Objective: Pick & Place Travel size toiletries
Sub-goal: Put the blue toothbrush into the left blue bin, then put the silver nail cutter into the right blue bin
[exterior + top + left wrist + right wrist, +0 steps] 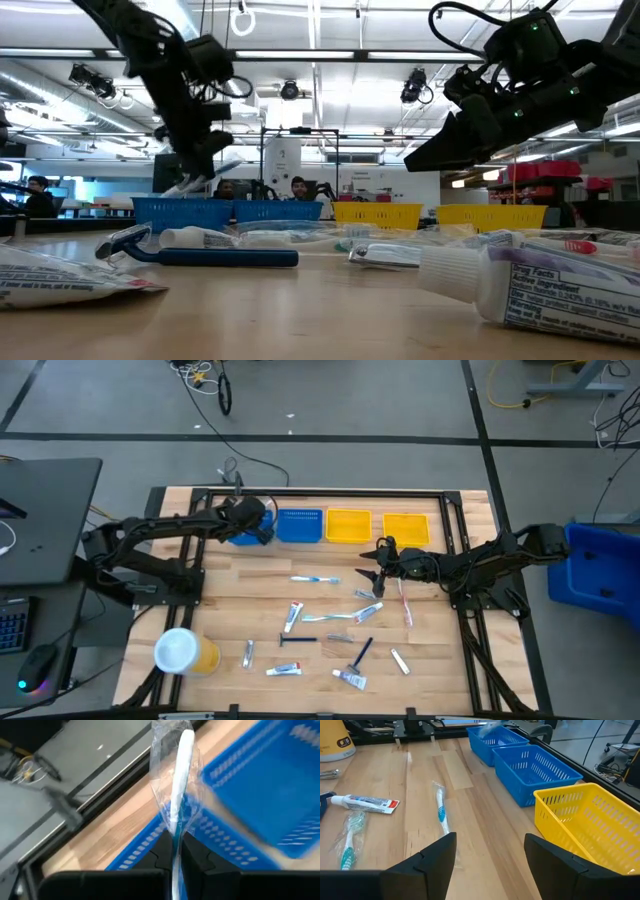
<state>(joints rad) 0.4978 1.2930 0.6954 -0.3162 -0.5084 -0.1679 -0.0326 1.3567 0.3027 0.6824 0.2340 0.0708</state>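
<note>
Your left hand is clamped on a wrapped toothbrush over the blue tray; your right hand hangs spread above the worktop.

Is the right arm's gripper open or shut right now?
Open: the right gripper shows its jaws wide apart, nothing between them, above bare wooden table.

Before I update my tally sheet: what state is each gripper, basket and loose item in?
Left gripper: shut on a wrapped toothbrush, over the blue baskets.
Right gripper: jaws open, empty, above the table.
Yellow baskets: upright; no contents visible.
Blue razor: lying flat on the table.
Toothpaste tube: lying flat.
Yellow tub: white lid on.
</note>
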